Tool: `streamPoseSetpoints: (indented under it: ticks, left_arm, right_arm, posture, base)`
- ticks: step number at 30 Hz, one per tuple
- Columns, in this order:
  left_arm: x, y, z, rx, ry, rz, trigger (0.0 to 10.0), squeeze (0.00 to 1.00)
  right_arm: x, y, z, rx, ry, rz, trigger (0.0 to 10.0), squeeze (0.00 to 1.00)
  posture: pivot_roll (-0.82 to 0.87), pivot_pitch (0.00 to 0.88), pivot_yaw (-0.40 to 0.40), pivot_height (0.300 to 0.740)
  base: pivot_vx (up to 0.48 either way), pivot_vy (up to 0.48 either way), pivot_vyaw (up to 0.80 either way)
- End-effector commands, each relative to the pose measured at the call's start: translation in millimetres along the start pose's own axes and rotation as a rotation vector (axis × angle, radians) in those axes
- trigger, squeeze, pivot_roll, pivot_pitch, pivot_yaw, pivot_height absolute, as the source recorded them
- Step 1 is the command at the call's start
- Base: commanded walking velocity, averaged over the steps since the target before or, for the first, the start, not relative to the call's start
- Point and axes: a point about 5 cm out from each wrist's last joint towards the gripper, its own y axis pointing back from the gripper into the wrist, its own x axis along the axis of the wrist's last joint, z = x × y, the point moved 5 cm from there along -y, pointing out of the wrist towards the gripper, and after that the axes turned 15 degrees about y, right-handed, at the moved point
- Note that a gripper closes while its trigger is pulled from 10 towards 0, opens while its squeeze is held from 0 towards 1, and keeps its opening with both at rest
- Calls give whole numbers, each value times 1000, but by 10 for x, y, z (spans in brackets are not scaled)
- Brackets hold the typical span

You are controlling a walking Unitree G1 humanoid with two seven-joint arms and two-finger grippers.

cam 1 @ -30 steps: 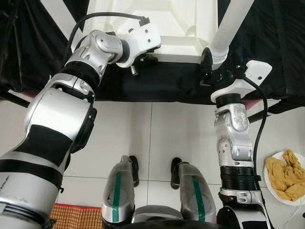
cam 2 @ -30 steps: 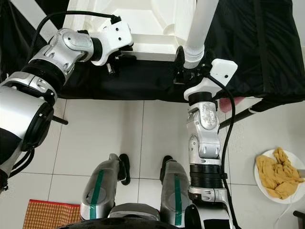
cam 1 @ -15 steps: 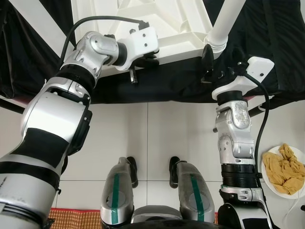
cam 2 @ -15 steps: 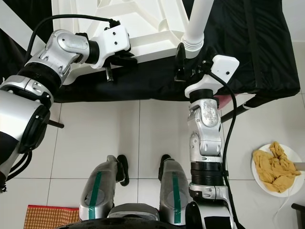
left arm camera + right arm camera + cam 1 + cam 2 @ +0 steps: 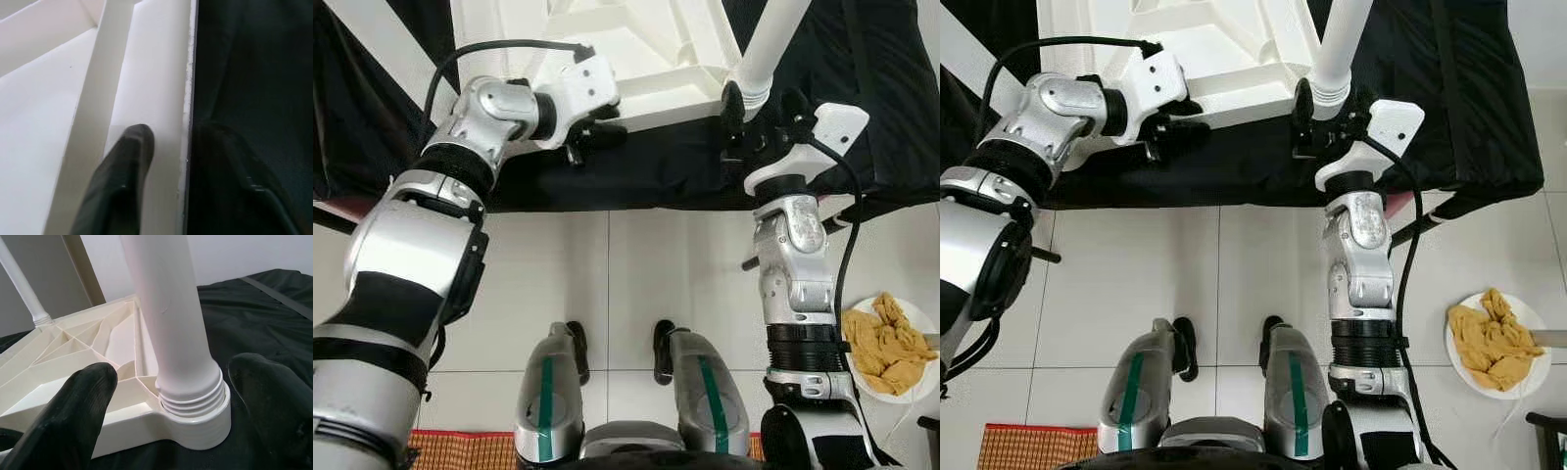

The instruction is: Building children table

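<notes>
While the left gripper [image 5: 590, 134] pinches the near edge of the upturned tabletop [image 5: 636, 49] to steady it on the black-draped worktop [image 5: 1469, 117], the right gripper [image 5: 171, 396] stands open around the leg [image 5: 168, 308] at its corner socket.

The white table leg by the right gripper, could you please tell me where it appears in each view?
Left eye view: table leg, upper right, above the right gripper.
Right eye view: leg, upper centre-right.
Right wrist view: leg, centre, between the black fingers.
Left wrist view: the leg cannot be made out.
Shared landmark: the leg's threaded base in the tabletop's corner socket.
</notes>
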Motion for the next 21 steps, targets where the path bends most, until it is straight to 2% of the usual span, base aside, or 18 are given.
streamPoseSetpoints:
  ticks: [1,3,4,5,7,11,12,14,15,18,21]
  left_arm:
    - [-273,30,130,-89,104,-56,10000,878]
    - [-212,35,126,-100,118,-26,10000,878]
    - [-117,40,126,-115,119,18,10000,0]
    - [-117,40,126,-115,119,18,10000,0]
    - [72,50,123,-135,116,107,10000,0]
    - [561,108,48,-99,124,330,10000,0]
    - [561,108,48,-99,124,330,10000,0]
    - [721,139,33,-78,128,402,10000,0]
    - [721,139,33,-78,128,402,10000,0]
    - [891,177,70,-24,139,492,10000,0]
    - [924,183,112,13,136,521,10000,0]
  right_arm:
    - [-60,5,-13,10,-6,-22,10000,0]
    - [-60,-2,-5,9,-5,-22,10000,0]
    - [-62,-8,-2,10,-6,-21,10000,0]
    - [-62,-8,-2,10,-6,-21,10000,0]
    - [-66,-24,-12,14,-9,-20,10000,0]
    - [-64,-70,-52,31,-15,-11,10000,0]
    - [-64,-70,-52,31,-15,-11,10000,0]
    - [-64,-87,-62,37,-16,-7,10000,0]
    - [-64,-87,-62,37,-16,-7,10000,0]
    - [-59,-140,-91,47,-26,-2,10000,0]
    - [-52,-172,-101,52,-31,1,10000,0]
  posture:
    - [-13,158,31,740]
    - [-13,158,31,740]
    - [-10,158,27,740]
    - [-10,158,27,740]
    - [-2,158,23,740]
    - [13,150,12,740]
    - [13,150,12,740]
    - [22,146,8,740]
    - [22,146,8,740]
    - [33,138,-2,740]
    - [41,131,-7,740]
  base:
    - [0,0,0]
    - [0,0,0]
    - [0,0,0]
    - [0,0,0]
    - [0,0,0]
    - [0,0,0]
    - [0,0,0]
    - [0,0,0]
    - [0,0,0]
    - [0,0,0]
    - [0,0,0]
